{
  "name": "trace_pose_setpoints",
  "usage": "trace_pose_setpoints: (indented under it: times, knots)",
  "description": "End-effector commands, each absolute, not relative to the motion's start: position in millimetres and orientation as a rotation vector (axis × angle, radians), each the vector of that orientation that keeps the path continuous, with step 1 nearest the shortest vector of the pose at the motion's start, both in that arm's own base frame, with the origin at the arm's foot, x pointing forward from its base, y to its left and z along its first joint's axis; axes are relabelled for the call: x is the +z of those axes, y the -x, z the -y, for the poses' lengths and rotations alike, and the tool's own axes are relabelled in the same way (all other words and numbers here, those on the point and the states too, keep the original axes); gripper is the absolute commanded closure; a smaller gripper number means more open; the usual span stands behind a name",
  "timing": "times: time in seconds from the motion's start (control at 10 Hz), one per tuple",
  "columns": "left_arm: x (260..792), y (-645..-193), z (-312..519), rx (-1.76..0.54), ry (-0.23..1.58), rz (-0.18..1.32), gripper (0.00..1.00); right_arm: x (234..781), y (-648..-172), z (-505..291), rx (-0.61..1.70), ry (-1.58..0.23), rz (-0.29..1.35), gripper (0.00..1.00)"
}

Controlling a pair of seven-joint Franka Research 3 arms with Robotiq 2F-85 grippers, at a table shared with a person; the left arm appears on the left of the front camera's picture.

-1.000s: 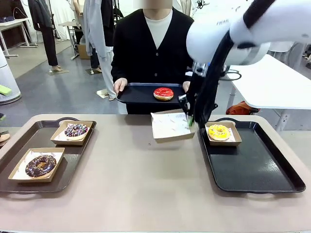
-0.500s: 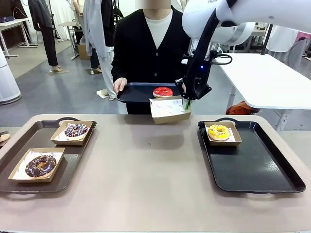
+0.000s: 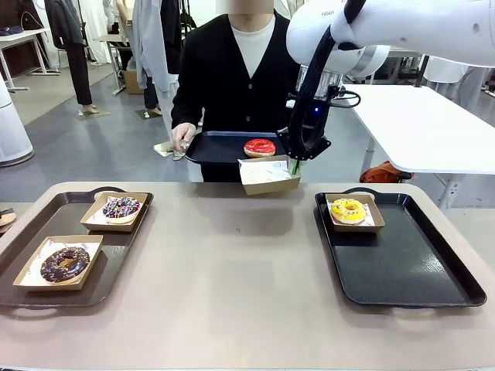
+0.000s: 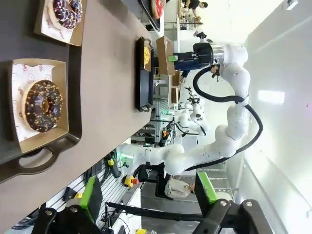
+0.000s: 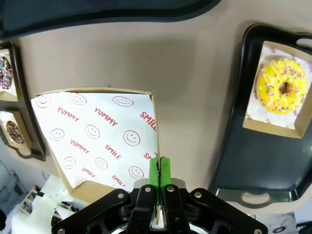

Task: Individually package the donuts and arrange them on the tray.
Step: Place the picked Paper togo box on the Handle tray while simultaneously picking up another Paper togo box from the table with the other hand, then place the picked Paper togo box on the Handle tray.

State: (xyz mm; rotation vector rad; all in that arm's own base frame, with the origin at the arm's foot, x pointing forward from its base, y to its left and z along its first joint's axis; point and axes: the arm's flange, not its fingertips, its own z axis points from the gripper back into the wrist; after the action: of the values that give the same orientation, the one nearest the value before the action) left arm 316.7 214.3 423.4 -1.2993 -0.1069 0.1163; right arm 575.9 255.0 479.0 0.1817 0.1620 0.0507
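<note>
The right pincer (image 3: 295, 165) is clamped shut on the rim of an empty paper-lined box (image 3: 268, 175), pinching one edge so the box hangs open side up, slightly tilted, above the far edge of the bench (image 3: 232, 270). It holds the box just in front of and below the dark tray (image 3: 209, 148) that the person carries with a hand (image 3: 182, 136) at its end; this looks like an offer, so the red-glazed donut (image 3: 260, 147) lying bare on that tray can be moved into the box. In the right wrist view the green pads (image 5: 154, 170) press together on the box wall (image 5: 155, 127), and the smiley-printed liner (image 5: 97, 136) inside holds nothing.

Taking the held box as the landmark: to its right and nearer the robot, a black tray (image 3: 402, 270) on the bench carries one box with the yellow-glazed donut (image 3: 348, 209) in its far corner, the rest of that tray bare, presumably kept for boxes to come. To the box's left and nearer, a brown tray (image 3: 116, 263) carries two boxes, one with the sprinkled chocolate donut (image 3: 121, 206), and closer to the robot one with the dark chocolate donut (image 3: 65, 263).

The left pincer (image 4: 146, 195) is open and empty, its pads spread wide, high up beyond that brown tray's near end, far from the held box.

So three donuts are boxed; the red one waits.
</note>
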Motion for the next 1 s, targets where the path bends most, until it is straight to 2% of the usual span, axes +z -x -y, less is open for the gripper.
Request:
trace_pose_setpoints:
  times: [0.0, 0.9]
  knots:
    - [425.8, -318.0, -222.2, 0.17, 1.282, 0.114, 0.0, 477.7, -587.0, -258.2, 0.048, -0.16, -0.171, 1.0]
    - [422.1, -314.2, -224.3, 0.153, 1.29, 0.115, 0.0, 471.3, -581.5, -255.5, 0.046, -0.182, -0.171, 1.0]
